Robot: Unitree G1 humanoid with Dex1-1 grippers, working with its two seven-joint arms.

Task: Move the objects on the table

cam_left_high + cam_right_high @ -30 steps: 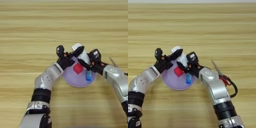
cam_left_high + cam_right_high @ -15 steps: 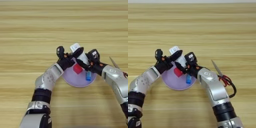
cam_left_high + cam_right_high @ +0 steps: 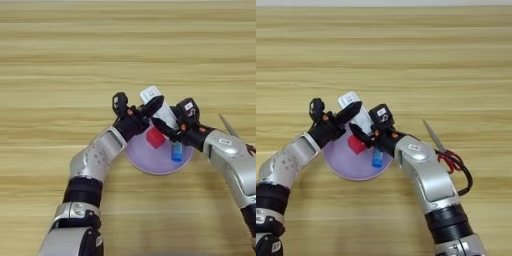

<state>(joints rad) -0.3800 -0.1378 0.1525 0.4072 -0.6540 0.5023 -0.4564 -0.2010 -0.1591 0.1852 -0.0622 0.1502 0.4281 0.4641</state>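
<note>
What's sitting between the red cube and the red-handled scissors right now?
The blue glue stick lies on the round lilac plate right of the red cube; past it the right arm crosses before the red-handled scissors, clearest in the right eye view.

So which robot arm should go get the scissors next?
Probably the right. The scissors lie on the table beside the right arm, off the plate. The right gripper and left gripper both meet at the white device, but the left arm would have to cross over.
</note>
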